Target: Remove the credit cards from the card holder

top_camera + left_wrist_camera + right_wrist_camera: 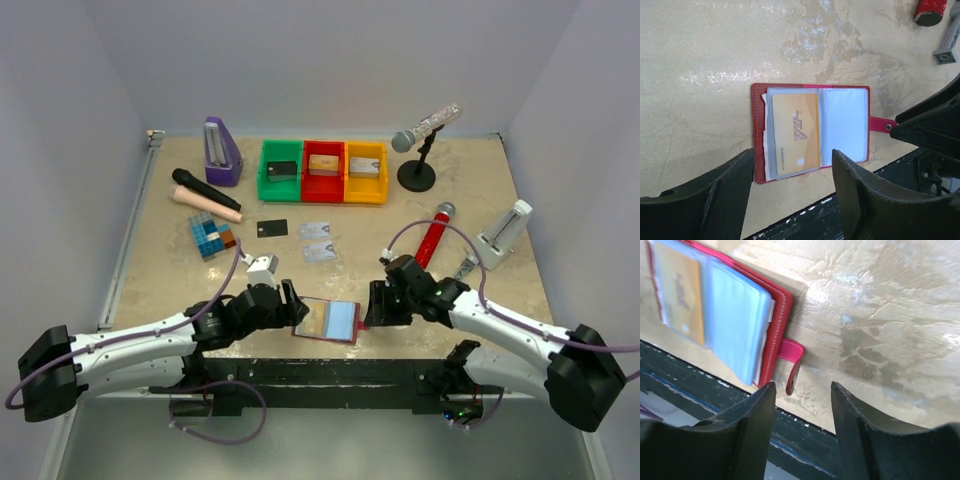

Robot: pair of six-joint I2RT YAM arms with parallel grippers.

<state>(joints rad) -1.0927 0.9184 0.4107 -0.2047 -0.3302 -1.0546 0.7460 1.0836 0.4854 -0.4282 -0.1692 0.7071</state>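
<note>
The dark-red card holder [345, 338] lies open at the table's front edge, with pale bluish pockets. A gold-orange credit card [792, 132] sits in its left pocket and also shows in the right wrist view [682, 295]. The holder's snap tab [791, 352] sticks out to the right. A black card [272, 229] and two silvery-grey cards [314, 230] [319, 251] lie flat on the table behind it. My left gripper [297, 312] [792, 156] is open and empty over the holder's left edge. My right gripper [372, 305] [802, 387] is open and empty beside the snap tab.
Green [281, 170], red [323, 169] and yellow [365, 171] bins hold cards at the back. A purple metronome [221, 150], black and tan microphones [205, 197], a coloured block puzzle [211, 236], a mic stand [417, 172], a red microphone [432, 236] and a white device [503, 234] stand around. The black front rail [330, 370] is just below the holder.
</note>
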